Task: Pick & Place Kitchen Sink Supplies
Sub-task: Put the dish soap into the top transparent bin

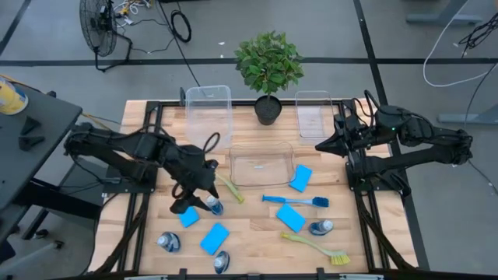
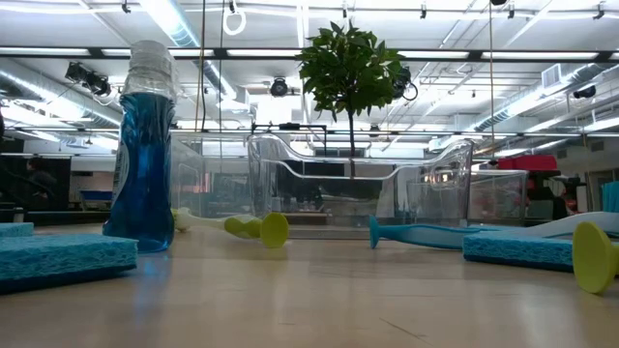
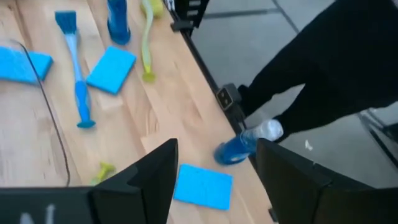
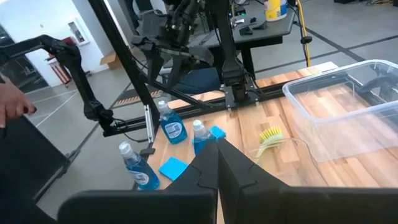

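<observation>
Sponge is lying directly beneath the left gripper, which is hanging with fingers spread. Right gripper, fingers pressed together, is waiting well apart near the far bin.

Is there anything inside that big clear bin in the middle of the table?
No, in the high view the middle clear bin holds nothing; only bare table wood shows through its floor.

No readable text, labels or numbers; bottle label print too blurred to read.
</observation>
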Controlling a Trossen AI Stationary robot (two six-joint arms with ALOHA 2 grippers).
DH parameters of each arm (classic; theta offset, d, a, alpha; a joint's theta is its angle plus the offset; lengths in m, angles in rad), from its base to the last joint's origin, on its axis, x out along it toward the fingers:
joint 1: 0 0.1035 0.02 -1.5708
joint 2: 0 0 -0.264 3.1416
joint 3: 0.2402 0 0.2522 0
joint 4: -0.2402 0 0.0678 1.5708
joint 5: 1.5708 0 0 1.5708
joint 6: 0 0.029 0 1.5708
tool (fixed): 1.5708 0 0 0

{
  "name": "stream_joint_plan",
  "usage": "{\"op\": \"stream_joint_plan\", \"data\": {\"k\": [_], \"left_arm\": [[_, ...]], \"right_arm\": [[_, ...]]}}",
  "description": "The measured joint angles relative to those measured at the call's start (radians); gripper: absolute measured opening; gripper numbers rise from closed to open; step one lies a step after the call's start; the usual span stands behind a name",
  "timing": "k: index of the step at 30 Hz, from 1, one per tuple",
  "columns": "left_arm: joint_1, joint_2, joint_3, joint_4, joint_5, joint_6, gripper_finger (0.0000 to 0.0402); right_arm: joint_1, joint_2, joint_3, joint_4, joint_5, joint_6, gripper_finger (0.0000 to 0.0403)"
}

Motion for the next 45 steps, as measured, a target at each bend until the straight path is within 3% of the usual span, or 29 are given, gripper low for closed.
{"op": "stream_joint_plan", "data": {"k": [22,35,45], "left_arm": [[-0.050,0.144,0.000,-0.185,-0.121,0.209,0.0227],[-0.052,0.163,0.000,-0.252,-0.213,0.277,0.0227],[-0.052,0.193,0.000,-0.281,-0.227,0.314,0.0242]], "right_arm": [[0.000,0.001,0.000,-0.041,-0.001,0.028,0.0000],[0.000,0.001,0.000,-0.042,-0.001,0.027,0.0000],[0.000,0.001,0.000,-0.048,-0.001,0.027,0.0000]]}}
